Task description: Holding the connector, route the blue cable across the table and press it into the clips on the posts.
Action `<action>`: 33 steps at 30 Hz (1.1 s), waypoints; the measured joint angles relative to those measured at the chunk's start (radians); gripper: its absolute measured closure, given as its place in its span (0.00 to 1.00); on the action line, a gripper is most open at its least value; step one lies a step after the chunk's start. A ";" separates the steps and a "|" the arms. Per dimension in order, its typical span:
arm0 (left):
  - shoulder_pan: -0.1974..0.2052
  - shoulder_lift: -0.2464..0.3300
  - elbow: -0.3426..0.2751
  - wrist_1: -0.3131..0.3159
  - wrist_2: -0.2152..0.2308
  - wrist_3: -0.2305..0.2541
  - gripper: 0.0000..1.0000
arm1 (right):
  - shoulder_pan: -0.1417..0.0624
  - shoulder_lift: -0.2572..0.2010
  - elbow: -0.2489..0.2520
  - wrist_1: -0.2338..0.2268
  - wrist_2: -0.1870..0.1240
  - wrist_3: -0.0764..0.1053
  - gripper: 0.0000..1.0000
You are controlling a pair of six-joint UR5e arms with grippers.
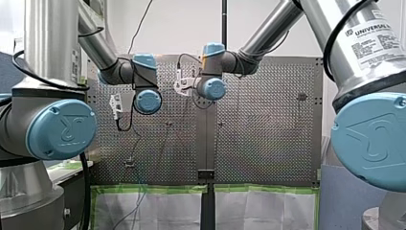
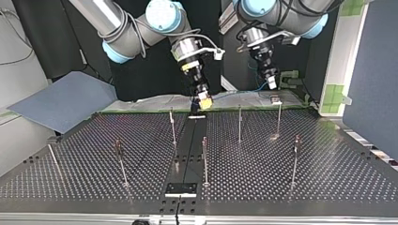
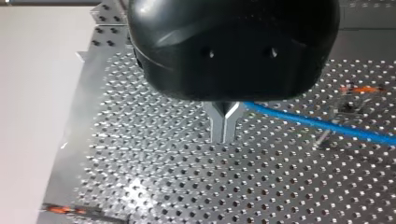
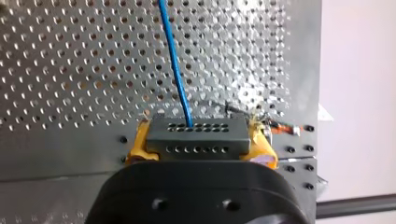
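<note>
In the right wrist view my right gripper has its yellow pads shut on a dark grey connector. The blue cable leaves the connector and runs ahead over the perforated table. In the top view this gripper hangs over the table's far edge near the middle. My left gripper shows metal fingers pressed together above the table. The blue cable comes out from beside the base of these fingers; I cannot tell if it is pinched. In the top view my left gripper is at the far right, above a post.
Several thin posts with clips stand on the table, among them one right of centre, one left of centre and one nearer the camera. A black plate lies at the near edge. A clip with orange parts sits beyond the cable.
</note>
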 joint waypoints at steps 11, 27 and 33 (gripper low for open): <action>0.051 0.102 0.060 -0.094 0.000 0.002 1.00 | 0.017 0.040 -0.096 0.033 -0.028 0.038 1.00; 0.173 0.144 0.121 -0.104 0.083 -0.011 1.00 | 0.023 0.065 -0.244 0.095 -0.051 0.109 1.00; 0.230 0.111 0.147 -0.095 0.141 -0.020 1.00 | 0.035 0.092 -0.296 0.115 -0.051 0.110 1.00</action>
